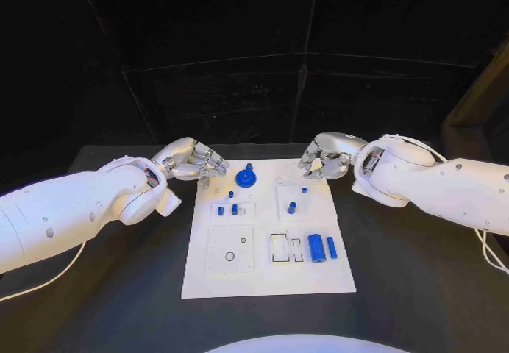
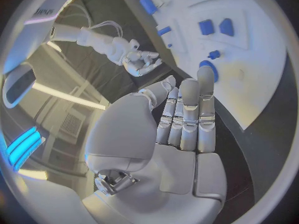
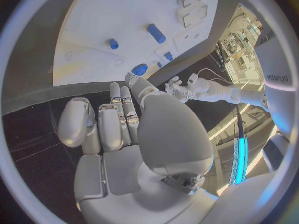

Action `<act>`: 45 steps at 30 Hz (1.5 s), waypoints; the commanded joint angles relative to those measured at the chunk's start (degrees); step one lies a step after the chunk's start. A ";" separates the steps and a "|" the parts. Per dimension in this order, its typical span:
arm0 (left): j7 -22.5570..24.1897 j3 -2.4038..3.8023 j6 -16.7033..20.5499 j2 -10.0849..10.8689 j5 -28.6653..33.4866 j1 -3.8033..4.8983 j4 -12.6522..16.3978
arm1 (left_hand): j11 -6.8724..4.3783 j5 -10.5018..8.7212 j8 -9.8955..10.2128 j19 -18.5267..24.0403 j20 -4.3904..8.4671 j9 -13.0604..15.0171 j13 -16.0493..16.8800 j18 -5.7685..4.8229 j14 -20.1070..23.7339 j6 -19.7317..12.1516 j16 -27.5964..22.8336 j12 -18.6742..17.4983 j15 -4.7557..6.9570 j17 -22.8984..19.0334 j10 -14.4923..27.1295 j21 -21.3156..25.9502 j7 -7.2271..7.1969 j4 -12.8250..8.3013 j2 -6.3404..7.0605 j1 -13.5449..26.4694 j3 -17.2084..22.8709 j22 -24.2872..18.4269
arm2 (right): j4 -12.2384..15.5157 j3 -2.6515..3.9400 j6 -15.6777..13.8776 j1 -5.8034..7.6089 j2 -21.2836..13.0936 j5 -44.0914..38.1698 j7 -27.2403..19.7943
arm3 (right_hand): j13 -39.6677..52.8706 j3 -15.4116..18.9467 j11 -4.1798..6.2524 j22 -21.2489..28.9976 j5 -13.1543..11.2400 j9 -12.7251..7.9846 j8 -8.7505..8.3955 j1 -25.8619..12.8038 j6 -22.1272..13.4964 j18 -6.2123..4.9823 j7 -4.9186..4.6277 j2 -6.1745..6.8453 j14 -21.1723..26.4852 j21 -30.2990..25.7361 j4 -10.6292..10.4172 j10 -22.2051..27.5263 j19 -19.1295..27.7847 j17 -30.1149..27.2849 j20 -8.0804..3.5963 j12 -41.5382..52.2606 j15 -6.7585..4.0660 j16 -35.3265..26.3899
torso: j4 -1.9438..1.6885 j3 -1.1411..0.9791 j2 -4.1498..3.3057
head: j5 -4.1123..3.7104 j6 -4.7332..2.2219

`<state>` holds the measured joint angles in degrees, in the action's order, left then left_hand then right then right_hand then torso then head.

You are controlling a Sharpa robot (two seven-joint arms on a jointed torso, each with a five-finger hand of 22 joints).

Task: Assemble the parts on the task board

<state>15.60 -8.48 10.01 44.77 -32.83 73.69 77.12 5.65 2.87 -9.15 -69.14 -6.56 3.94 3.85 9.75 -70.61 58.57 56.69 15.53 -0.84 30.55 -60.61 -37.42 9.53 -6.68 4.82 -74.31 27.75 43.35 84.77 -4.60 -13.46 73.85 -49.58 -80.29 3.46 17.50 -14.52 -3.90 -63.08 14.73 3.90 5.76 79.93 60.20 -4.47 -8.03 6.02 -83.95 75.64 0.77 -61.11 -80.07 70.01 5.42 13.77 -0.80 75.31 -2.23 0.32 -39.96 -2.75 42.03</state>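
The white task board (image 1: 265, 276) lies in the middle of the table. A round blue disc (image 1: 246, 177) sits at its far edge. Small blue pegs (image 1: 228, 209) stand in the left block, and others (image 1: 292, 208) in the right one. Two blue cylinders (image 1: 321, 246) lie near the right edge. My left hand (image 1: 194, 163) hovers off the board's far left corner, fingers loosely apart and holding nothing; the left wrist view shows its fingers (image 2: 187, 119) pointing toward the disc (image 2: 209, 69). My right hand (image 1: 326, 158) hovers over the far right corner, holding nothing, its fingers (image 3: 118, 114) near the board (image 3: 106, 25).
Black table (image 1: 424, 294) surrounds the board on all sides. A rectangular cut-out (image 1: 282, 248) and a plate with a round hole (image 1: 230, 255) are on the near half of the board. A white cable (image 1: 490, 254) hangs by my right arm.
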 commanded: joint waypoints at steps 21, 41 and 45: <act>10.56 -0.06 -2.25 2.82 29.10 0.04 3.75 | 0.14 0.02 -0.49 0.79 0.06 0.07 0.21 0.76 1.10 0.53 -0.69 1.25 0.02 -1.05 -0.34 1.49 0.29 -0.10 -0.52 0.01 -1.24 -1.08 | 0.64 0.00 2.77 -3.16 1.05 -17.57 1.99 | -8.76 -4.51 -1.12 3.47 -0.49 -0.09 -1.93 -1.55 0.21 -1.21 -0.53 2.37 -1.59 -2.52 1.24 -0.17 1.21 -3.11 0.44 -3.74 0.79 -2.65 | -0.12 0.00 -0.10 | -0.87 -0.36; 10.66 -0.07 -2.06 3.31 29.41 0.03 4.19 | 0.17 0.03 -0.52 0.81 0.06 0.06 0.22 0.76 1.21 0.52 -0.74 1.36 0.02 -1.16 -0.34 1.66 0.37 -0.14 -0.48 -0.01 -1.45 -1.21 | -1.28 -0.01 4.67 -4.23 2.44 -18.98 2.49 | -12.76 -10.35 -1.11 2.61 -4.10 0.10 -1.58 -0.86 2.18 -1.08 -0.76 1.04 -1.91 -2.04 2.74 -3.05 0.50 -2.59 0.56 -4.02 0.80 -1.97 | -0.04 0.05 -0.11 | -0.85 0.13; 10.64 -0.07 -2.09 3.39 29.41 0.03 4.21 | 0.18 0.03 -0.53 0.81 0.06 0.06 0.22 0.76 1.23 0.51 -0.75 1.38 0.02 -1.18 -0.34 1.68 0.38 -0.15 -0.48 -0.02 -1.47 -1.22 | -1.54 -0.01 4.80 -4.34 2.71 -19.35 2.55 | -13.28 -11.77 -0.84 2.02 -4.99 0.20 -1.33 -0.96 3.13 -0.99 -0.53 0.68 -2.04 -1.68 2.98 -4.27 0.25 -2.16 0.42 -3.83 0.60 -1.55 | -0.02 0.02 -0.10 | -0.87 0.26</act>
<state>24.98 -8.60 8.31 48.11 -3.92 73.64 81.19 5.64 2.87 -9.38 -68.73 -6.54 3.96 4.01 9.71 -69.82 58.77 56.32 16.65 -0.83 29.42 -60.61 -35.95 9.72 -6.72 4.82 -74.32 26.65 42.18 83.26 -4.63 -9.49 69.44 -46.97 -98.55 5.74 4.27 -26.14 -4.68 -60.99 9.88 4.04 4.23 79.01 63.02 -5.35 -8.58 7.50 -84.14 73.83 3.71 -65.04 -79.38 67.78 5.95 10.12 -0.20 73.54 -2.27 0.35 -40.08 -3.58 42.23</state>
